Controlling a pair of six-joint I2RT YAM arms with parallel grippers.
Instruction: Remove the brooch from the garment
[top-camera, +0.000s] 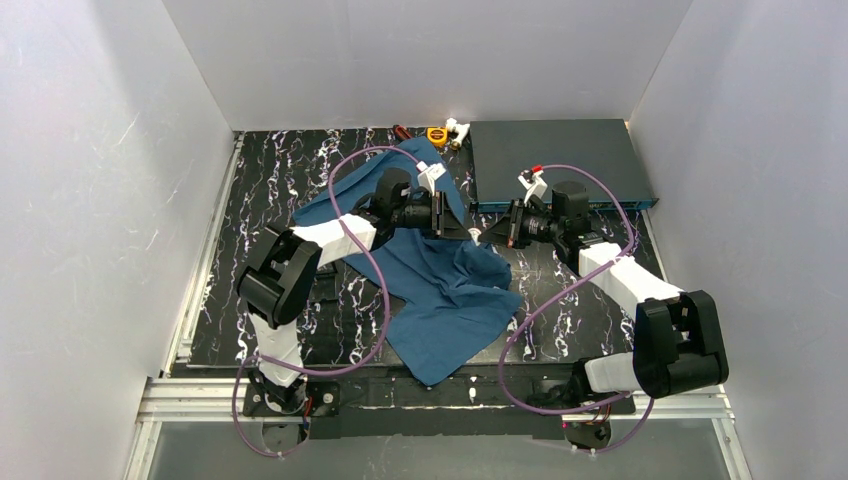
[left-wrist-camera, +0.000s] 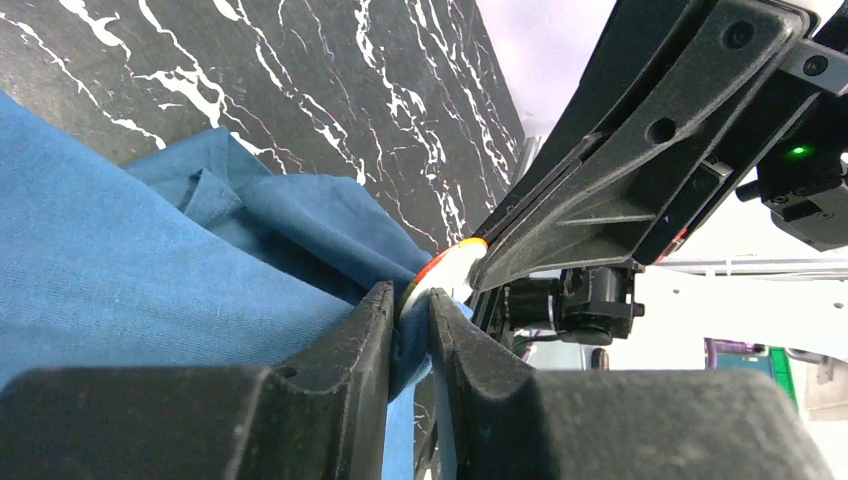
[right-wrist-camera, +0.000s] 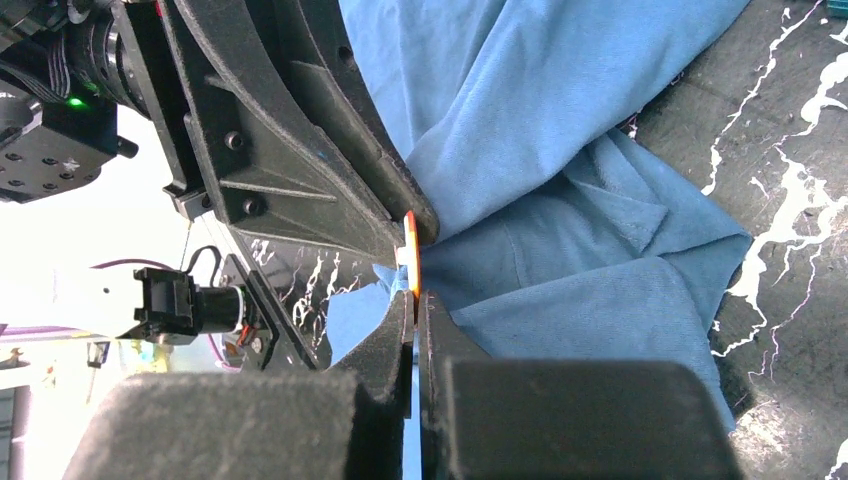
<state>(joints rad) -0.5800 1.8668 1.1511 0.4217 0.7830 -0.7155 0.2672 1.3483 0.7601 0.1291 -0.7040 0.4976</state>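
**Arm pose (top view).** The left arm (top-camera: 335, 235) stood on its base at lower left, bent sharply at the elbow, with the forearm pointing rightward to frame centre. The right arm (top-camera: 625, 278) stood at lower right, bent at the elbow, with the forearm pointing up and to the left. The left gripper (top-camera: 468, 232) and the right gripper (top-camera: 500, 233) met tip to tip at frame centre, above the black marbled table (top-camera: 270, 180).

**Garment.** The T-shirt (top-camera: 450, 300) lay crumpled across the middle of the table. One part was held up at the grippers.

**Brooch.** The brooch (right-wrist-camera: 411, 262), a thin disc with an orange rim, stood edge-on between the two sets of fingers, against the raised cloth.

**Right gripper.** It was closed on the brooch's edge, fingers nearly together.

**Left gripper.** It was narrow, pinching a fold of T-shirt cloth. In the left wrist view, the brooch's rim sat right at its fingertips.

**Other.** A dark flat case (top-camera: 560, 160) lay at the upper right of the table.
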